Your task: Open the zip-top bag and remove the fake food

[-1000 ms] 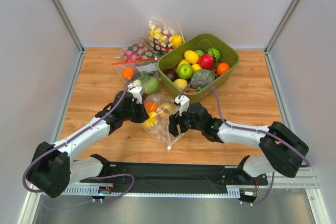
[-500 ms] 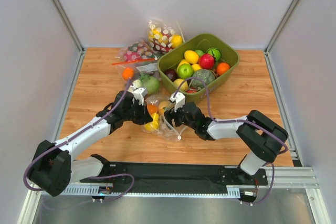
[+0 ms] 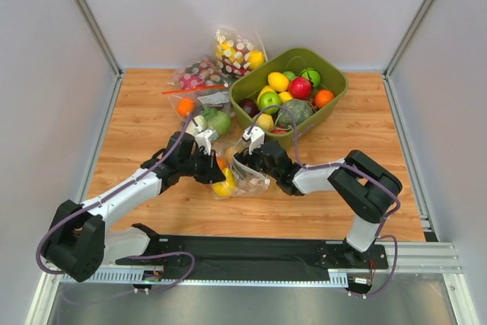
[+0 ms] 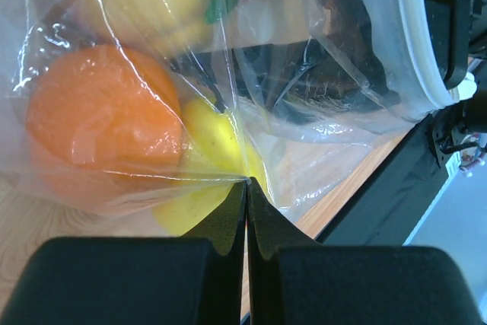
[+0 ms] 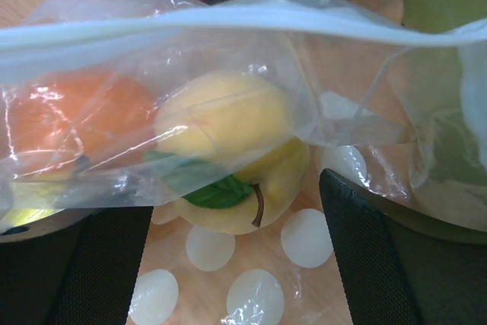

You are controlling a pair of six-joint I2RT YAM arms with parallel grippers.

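The left gripper is fully closed, and a fold of film from the zip-top bag is pinched between its tips. The fingers of the right gripper stand wide apart and straddle the bag just below the pale zip strip. They clamp nothing, and it cannot be told whether the pads touch the plastic.

The bag lies on the table between the two grippers, just in front of the green bin. The fake food is enclosed in it, with an orange fruit and a yellow fruit pressing against the film.

Step in hand: opening the bag. The strip appears as one continuous band, so the seal is probably not yet parted. The left grip acts as the anchor. The next move calls for the right gripper to close on one lip at the strip only, then pull away from the anchor. Catching both layers would keep the seal shut.

Both arms reach forward and inward, low over the table. Their forearms converge and the wrists face each other across the bag. The right elbow is folded out to the right.
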